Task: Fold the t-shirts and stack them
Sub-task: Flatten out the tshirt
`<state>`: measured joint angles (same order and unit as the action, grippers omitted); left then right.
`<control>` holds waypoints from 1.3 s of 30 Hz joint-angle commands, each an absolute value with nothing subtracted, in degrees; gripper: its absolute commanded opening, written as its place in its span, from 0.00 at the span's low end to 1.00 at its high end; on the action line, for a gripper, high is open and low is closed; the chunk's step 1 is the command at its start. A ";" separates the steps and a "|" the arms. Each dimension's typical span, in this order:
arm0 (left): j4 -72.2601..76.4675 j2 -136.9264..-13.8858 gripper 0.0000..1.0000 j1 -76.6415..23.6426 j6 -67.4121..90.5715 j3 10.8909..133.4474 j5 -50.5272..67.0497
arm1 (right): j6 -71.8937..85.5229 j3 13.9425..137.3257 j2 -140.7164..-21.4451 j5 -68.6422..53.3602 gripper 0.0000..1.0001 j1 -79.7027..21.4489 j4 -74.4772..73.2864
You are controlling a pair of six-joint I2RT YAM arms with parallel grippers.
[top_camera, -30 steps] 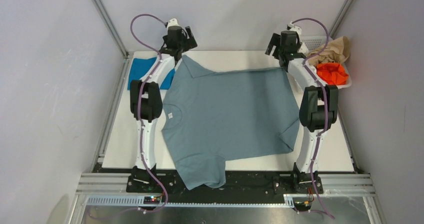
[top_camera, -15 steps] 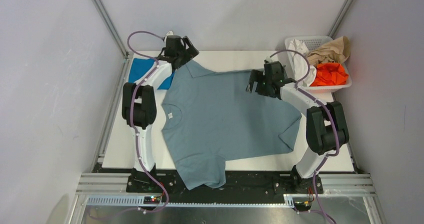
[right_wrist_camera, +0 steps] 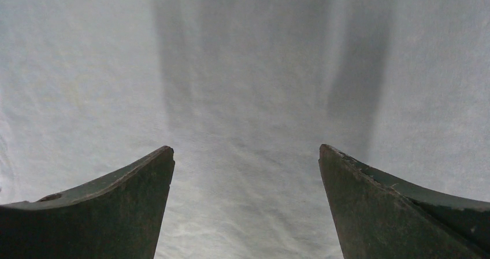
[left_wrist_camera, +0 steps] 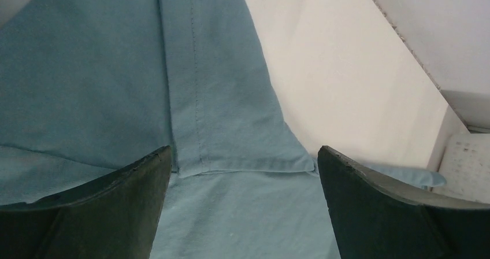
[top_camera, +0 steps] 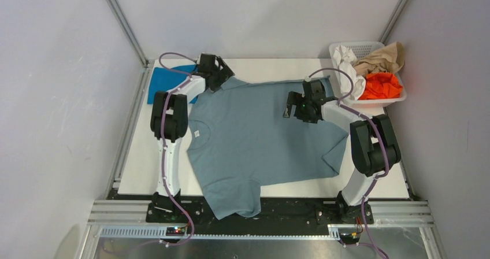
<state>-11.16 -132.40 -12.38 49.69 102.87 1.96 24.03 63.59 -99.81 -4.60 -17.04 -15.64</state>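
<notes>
Right tool [top_camera: 296,106] swung in from the upper right and is now over the grey-blue shirt [top_camera: 254,143], which lies flat mid-frame on the table [top_camera: 141,155]. Left tool [top_camera: 218,73] shifted onto its upper-left sleeve. Both are wide open, holding nothing. Looks like the first fold's up next.

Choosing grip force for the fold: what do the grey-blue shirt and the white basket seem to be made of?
The grey-blue t-shirt looks like soft matte cloth, possibly cotton: it lies limp with creases, and the left wrist view shows a stitched hem. The white basket looks like rigid moulded plastic, judging by its perforated wall.
</notes>
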 commanded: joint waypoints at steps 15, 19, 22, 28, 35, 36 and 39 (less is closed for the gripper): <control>-8.27 -132.62 1.00 -13.35 55.03 102.01 2.07 | 25.48 61.78 -99.52 -1.61 0.99 -16.97 -13.73; -6.91 -133.76 0.99 -13.43 55.74 103.22 2.80 | 25.49 61.24 -99.44 -0.61 1.00 -16.96 -13.30; -6.06 -132.94 0.92 -13.45 56.37 103.13 2.21 | 25.39 61.20 -100.09 -0.98 0.99 -17.09 -12.84; -5.38 -132.40 0.68 -13.56 56.31 103.64 -1.73 | 25.07 61.29 -100.06 -0.46 0.99 -16.89 -12.79; -5.52 -134.09 0.47 -13.52 57.52 103.80 -1.27 | 25.17 61.21 -99.37 0.87 0.99 -16.48 -13.91; -5.66 -134.02 0.46 -13.53 57.59 103.63 -1.20 | 25.19 61.22 -99.26 1.80 1.00 -16.47 -13.94; -5.96 -133.48 0.40 -13.55 57.99 102.26 -1.77 | 25.27 61.22 -98.95 2.58 0.99 -16.37 -14.35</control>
<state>-6.76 -133.40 -13.17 56.80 101.71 -0.10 25.06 61.17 -100.29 -0.08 -16.69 -14.61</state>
